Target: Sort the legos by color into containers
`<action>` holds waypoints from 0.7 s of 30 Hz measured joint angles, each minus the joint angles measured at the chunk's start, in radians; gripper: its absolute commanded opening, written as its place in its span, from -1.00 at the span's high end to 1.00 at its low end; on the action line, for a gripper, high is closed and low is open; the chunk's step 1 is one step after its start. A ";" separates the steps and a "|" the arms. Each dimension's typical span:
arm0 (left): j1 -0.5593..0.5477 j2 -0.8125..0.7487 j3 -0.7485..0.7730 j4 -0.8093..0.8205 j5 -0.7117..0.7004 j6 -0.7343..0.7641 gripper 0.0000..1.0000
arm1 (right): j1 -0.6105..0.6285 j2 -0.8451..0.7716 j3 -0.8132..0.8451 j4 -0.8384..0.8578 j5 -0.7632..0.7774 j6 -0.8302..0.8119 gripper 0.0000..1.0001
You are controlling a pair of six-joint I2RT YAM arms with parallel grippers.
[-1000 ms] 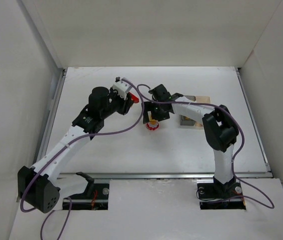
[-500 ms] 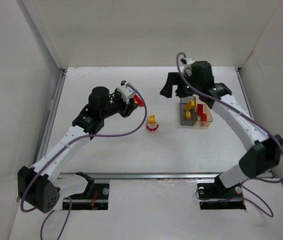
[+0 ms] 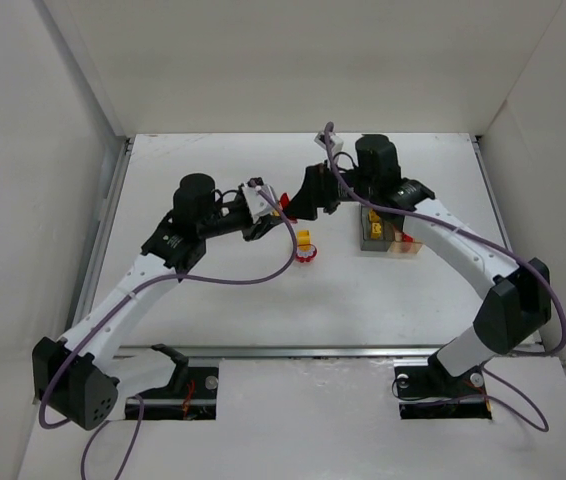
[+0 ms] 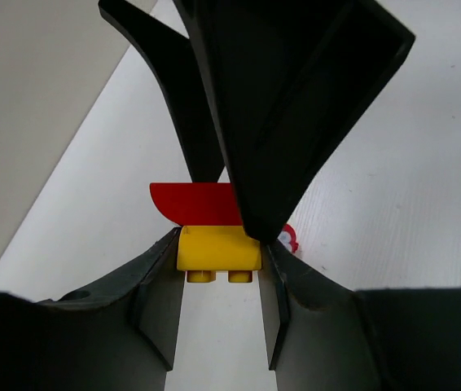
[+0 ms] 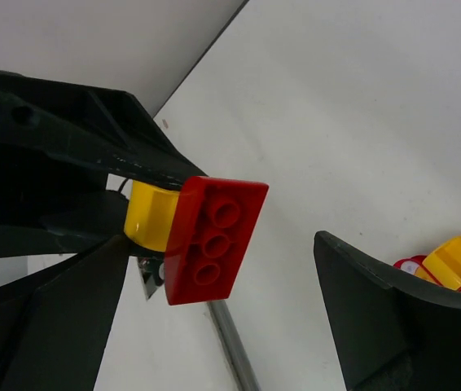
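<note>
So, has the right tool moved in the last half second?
Yes. The right tool swung left, away from the containers, to the bricks in the left tool.

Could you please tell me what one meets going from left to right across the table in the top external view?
Left gripper shut on a red-and-yellow brick pair → loose legos → dark grey container → clear container.

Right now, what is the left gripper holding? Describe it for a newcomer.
Follow the left arm to the left gripper above the table's middle. It clamps a yellow brick with a red brick stuck on. Unlike the loose legos nearby, this pair is held aloft.
</note>
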 measured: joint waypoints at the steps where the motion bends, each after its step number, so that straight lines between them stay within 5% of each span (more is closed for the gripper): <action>1: 0.000 -0.004 0.000 -0.004 0.002 0.006 1.00 | 0.000 0.005 0.000 0.001 -0.004 0.005 -0.97; 10: -0.009 -0.047 0.000 0.018 0.021 0.035 1.00 | -0.002 0.009 -0.002 0.116 -0.128 0.068 -0.23; 18: -0.008 -0.061 -0.003 0.023 0.005 0.053 1.00 | -0.018 0.040 -0.006 0.206 -0.189 0.163 1.00; 21: -0.007 -0.062 -0.003 0.026 -0.003 0.053 1.00 | -0.021 0.045 -0.006 0.225 -0.193 0.179 1.00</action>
